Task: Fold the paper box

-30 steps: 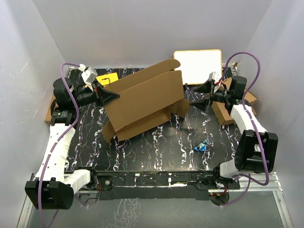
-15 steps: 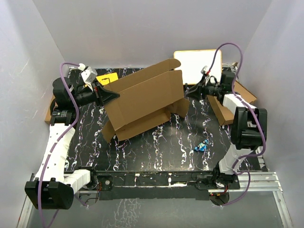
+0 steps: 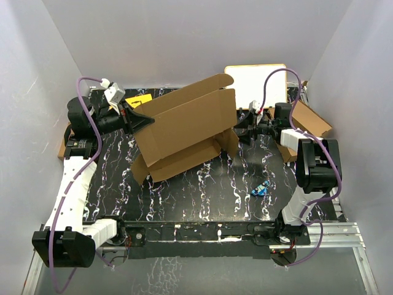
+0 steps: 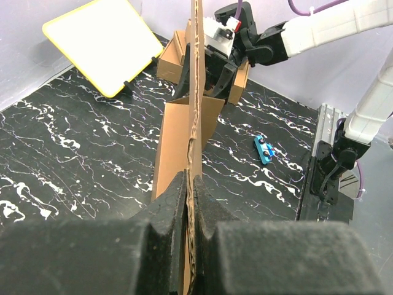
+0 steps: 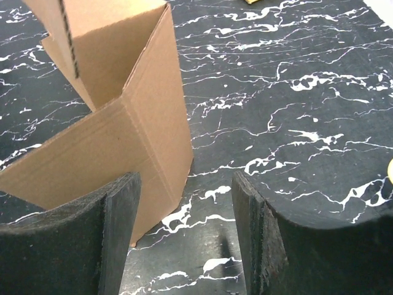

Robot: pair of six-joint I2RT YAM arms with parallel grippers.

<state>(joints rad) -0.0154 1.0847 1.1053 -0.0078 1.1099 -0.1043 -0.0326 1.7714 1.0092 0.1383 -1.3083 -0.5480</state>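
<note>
Black marbled counter (image 3: 202,196), overhead: the paper box (image 3: 184,129) stands propped at centre frame. Left wrist: my left end effector (image 4: 190,184) pinches its upright wall. Right wrist: my right end effector (image 5: 184,190) gapes empty beside the lower-left flap (image 5: 141,123); I'd push it in squarely.

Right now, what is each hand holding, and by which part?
Left hand pinches the box by its upright panel's edge. Right hand is open, holding nothing.

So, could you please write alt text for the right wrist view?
The right tool, jaws open, faces an upright flap of the brown paper box, whose lower edge shows between its dark fingers. The box stands on a black table with white veining.
</note>
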